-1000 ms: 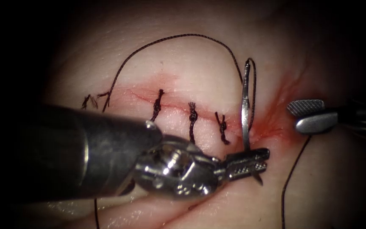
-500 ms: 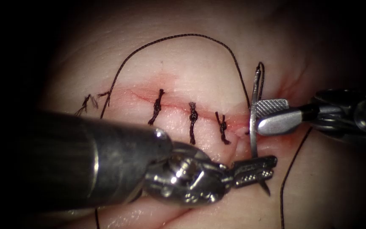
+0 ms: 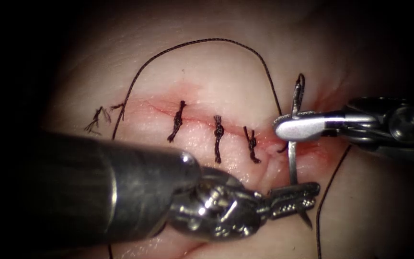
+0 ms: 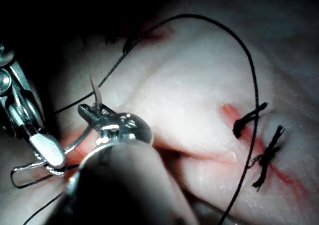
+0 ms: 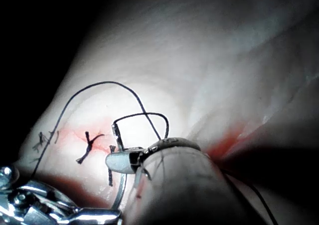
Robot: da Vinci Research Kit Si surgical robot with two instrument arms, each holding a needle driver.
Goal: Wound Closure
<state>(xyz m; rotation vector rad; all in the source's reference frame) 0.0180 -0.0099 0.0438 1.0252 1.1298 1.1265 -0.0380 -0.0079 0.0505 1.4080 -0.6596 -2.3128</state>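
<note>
Right end effector (image 3: 283, 130) now across upright needle (image 3: 293, 144)

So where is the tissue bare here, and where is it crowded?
Bare: the tissue inside the thread arc above the cut. Crowded: the cut's right end, where the left claw holds the needle near its tip and the right claw grips it higher.

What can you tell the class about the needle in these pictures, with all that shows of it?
The needle is a thin, curved, silvery piece of metal that stands nearly upright at the right end of the cut. The left tool is shut on it near its sharp tip, which pokes out below the jaws. The right tool is shut on it nearer its blunt end, where the dark thread joins. It is not in the tissue.
</note>
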